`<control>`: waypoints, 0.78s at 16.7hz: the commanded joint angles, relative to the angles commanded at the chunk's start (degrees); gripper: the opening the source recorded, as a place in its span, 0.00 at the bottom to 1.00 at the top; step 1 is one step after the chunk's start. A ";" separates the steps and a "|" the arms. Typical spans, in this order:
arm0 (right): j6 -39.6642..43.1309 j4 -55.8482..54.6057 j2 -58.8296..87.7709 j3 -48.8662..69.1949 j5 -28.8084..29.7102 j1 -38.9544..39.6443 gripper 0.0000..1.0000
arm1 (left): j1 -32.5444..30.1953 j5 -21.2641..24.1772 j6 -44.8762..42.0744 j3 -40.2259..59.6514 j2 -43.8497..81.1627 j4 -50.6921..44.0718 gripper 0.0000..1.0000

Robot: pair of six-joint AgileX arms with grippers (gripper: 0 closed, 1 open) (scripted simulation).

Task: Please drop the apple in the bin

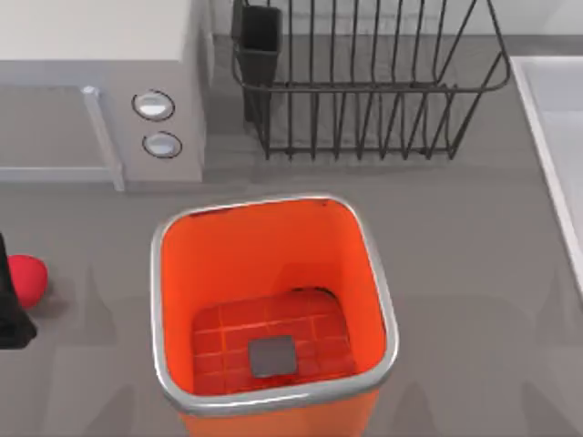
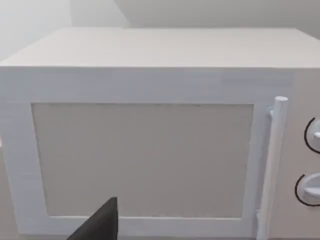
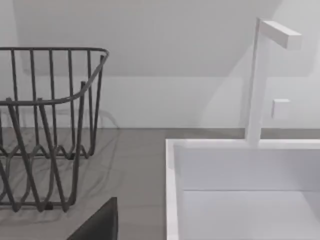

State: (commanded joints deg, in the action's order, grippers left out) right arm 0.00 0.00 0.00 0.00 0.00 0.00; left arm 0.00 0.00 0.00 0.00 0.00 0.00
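Jaws' state I cannot tell; left gripper (image 1: 11, 319) beside the apple (image 1: 25, 278) should clamp it centrally before crossing to the bin (image 1: 273, 401).

Small red apple (image 1: 25, 279) at the table's left edge; big open orange bin (image 1: 273, 238) upright mid-table, well apart

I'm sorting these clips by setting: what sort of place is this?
Most likely a rendered kitchen counter. A white boxy microwave with two round dials stands at the back left, a black wire dish rack beside it, and a white sink basin with a white tap sits at the right.
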 joint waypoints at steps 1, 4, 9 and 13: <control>0.00 0.00 0.00 0.00 0.00 0.00 1.00 | 0.00 0.00 0.00 0.00 0.00 0.00 1.00; 0.00 0.00 0.00 0.00 0.00 0.00 1.00 | 0.09 -0.04 0.04 1.78 1.82 -1.32 1.00; 0.00 0.00 0.00 0.00 0.00 0.00 1.00 | 0.31 0.06 0.33 14.28 17.06 -11.00 1.00; 0.00 0.00 0.00 0.00 0.00 0.00 1.00 | 0.47 0.30 0.70 28.38 39.29 -23.03 1.00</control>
State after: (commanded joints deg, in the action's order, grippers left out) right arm 0.00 0.00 0.00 0.00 0.00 0.00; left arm 0.47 0.30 0.70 28.38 39.29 -23.03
